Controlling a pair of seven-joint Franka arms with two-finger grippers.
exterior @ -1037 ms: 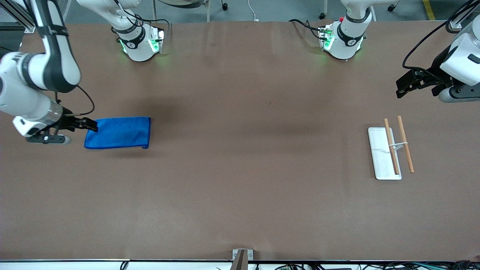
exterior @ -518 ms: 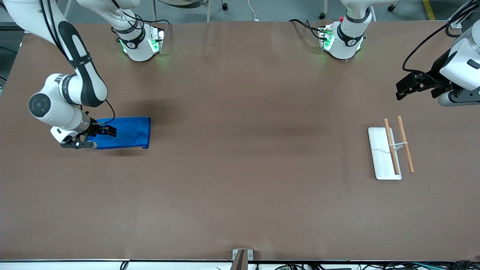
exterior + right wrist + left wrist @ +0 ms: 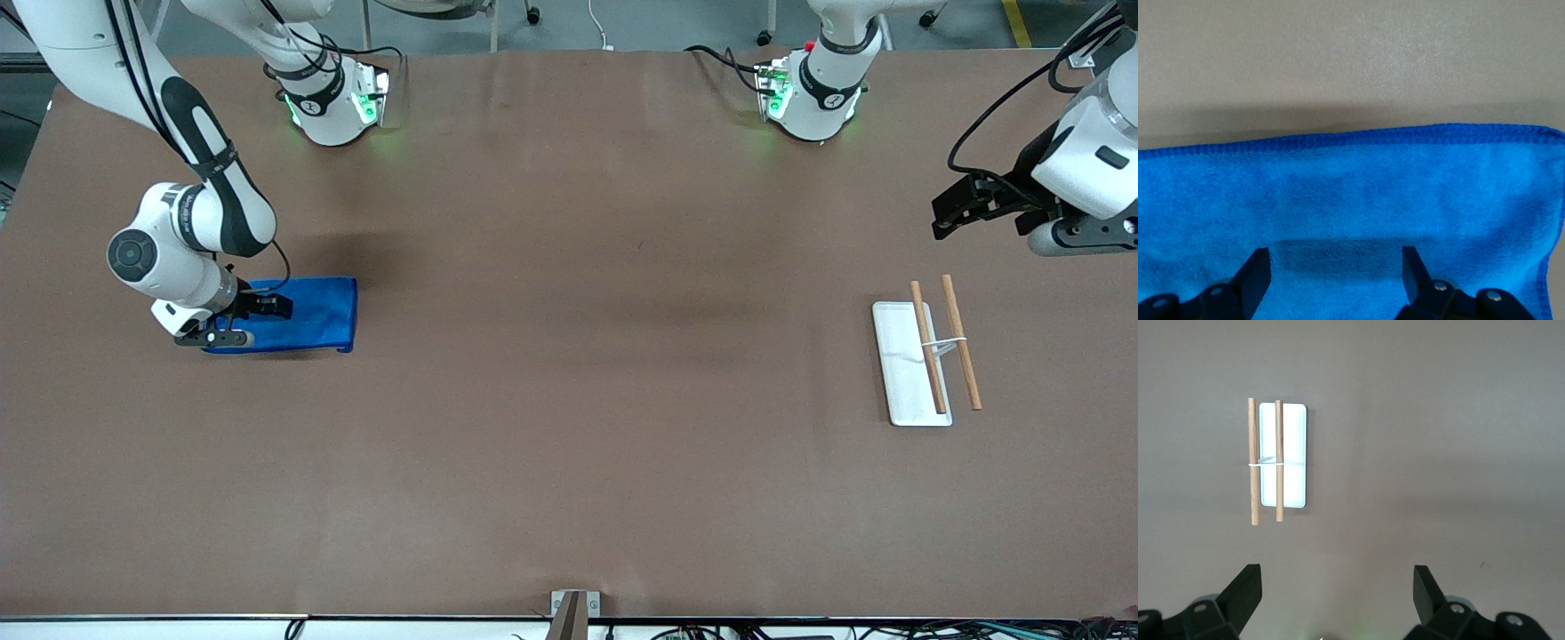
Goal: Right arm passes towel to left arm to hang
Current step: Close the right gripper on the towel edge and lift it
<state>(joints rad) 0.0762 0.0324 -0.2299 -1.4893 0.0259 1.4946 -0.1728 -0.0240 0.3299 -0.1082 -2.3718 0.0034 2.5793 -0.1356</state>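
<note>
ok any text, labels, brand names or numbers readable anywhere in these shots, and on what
No text can be read in any view.
Right arm's base: a small dark mark on the band, too small to read.
Left arm's base: the same kind of mark, too small to read.
Towel: plain blue, no tag or print showing.
White tray and its two wooden sticks: unmarked.
Right gripper and left gripper: no lettering visible.
</note>
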